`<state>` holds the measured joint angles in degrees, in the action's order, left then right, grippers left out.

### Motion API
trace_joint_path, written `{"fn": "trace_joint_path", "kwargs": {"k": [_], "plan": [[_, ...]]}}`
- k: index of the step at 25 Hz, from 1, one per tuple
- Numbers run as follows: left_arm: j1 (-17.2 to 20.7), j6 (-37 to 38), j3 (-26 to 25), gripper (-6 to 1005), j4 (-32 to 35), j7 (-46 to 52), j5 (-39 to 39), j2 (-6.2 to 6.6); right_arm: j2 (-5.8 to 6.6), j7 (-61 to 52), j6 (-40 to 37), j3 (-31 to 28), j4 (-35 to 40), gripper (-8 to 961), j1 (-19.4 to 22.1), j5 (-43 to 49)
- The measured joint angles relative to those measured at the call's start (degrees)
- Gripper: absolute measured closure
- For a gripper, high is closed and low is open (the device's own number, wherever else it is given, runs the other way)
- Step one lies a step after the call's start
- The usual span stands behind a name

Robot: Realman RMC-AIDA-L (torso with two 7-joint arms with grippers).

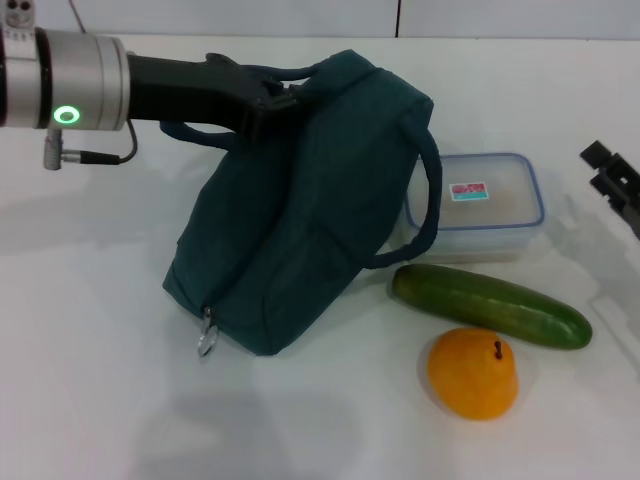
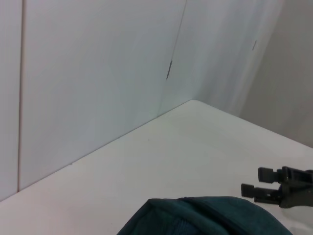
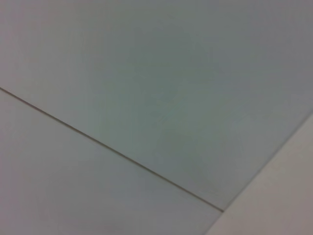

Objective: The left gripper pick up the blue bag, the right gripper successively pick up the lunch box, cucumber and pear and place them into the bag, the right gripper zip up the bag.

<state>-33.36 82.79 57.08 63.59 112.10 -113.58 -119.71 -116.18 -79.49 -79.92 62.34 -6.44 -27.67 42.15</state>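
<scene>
I'm seeing only a pale wall panel [image 3: 161, 83] with a thin dark seam [image 3: 112, 149] running across, and a lighter surface [image 3: 279, 196] showing at one corner.

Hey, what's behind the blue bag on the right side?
The lunch box sits behind the blue bag, its near-left corner covered by the bag's handle. Its contents can't be made out.

White table [image 1: 100, 400]; pale wall panels [image 2: 98, 73]

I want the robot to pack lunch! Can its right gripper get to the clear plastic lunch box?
Probably yes. The right gripper sits at the table's right edge, and the clear plastic lunch box lies nearby with its lid uncovered; only the blue fabric bag's handle touches its left side.
</scene>
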Motion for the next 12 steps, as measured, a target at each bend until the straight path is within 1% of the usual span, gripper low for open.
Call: {"fn": "trace_joint_path", "kwargs": {"k": [8, 12], "plan": [[0.28, -0.62, 0.75, 952, -0.02, -0.23, 1.15, 0.0, 0.0, -4.73, 4.04, 0.27, 0.59, 204, -1.54, 3.48], [0.35, -0.63, 0.75, 952, -0.05, -0.56, 1.27, 0.0, 0.0, -6.89, 4.86, 0.57, 0.62, 204, -1.98, 3.89]]}}
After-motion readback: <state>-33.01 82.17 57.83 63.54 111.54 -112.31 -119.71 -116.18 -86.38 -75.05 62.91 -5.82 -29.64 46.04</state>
